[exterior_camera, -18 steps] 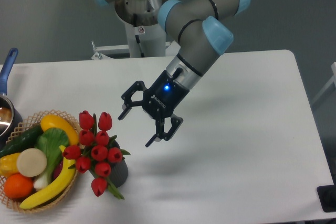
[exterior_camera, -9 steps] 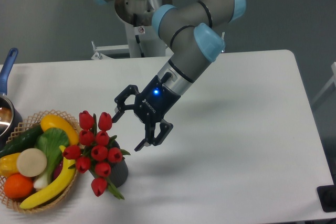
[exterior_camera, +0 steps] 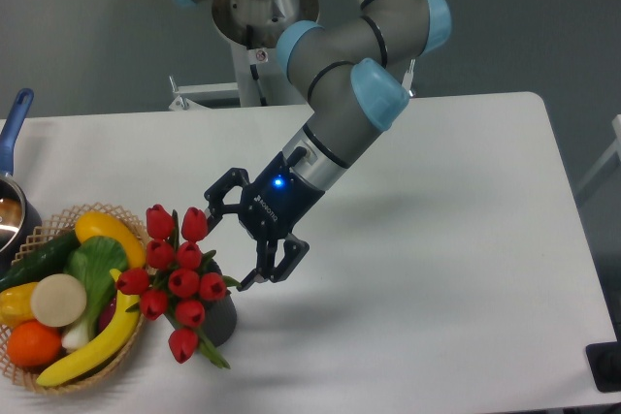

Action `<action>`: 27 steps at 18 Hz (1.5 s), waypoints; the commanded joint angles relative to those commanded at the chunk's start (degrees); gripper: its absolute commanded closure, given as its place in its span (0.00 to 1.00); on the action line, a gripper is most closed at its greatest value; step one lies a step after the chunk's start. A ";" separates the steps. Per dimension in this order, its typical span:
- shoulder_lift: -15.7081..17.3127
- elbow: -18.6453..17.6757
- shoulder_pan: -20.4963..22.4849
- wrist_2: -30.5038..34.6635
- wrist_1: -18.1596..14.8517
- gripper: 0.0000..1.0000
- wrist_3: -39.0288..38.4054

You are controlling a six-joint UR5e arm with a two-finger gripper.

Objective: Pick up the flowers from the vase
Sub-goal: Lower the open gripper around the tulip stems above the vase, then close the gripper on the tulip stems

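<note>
- The flowers (exterior_camera: 178,274) stand in the vase (exterior_camera: 221,318) just to the left of and below my end effector (exterior_camera: 236,240). The red buds fan out in a bunch that runs from upper left to lower right, with one bud drooping at the bottom.
- The vase sits on the worktop (exterior_camera: 437,269), dark and upright, mostly hidden by the blooms.
- White lettering runs along my end effector's black body, reading ROBOTIQ; a blue light glows beside it.
- My end effector is spread wide, holding nothing. One fingertip is near the top buds, the other near the rightmost bud; I cannot tell if either touches.
- Farther left, a wicker basket (exterior_camera: 116,215) holds fruit and vegetables.
</note>
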 joint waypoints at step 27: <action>-3.07 1.23 -4.48 -0.26 0.88 0.00 -6.77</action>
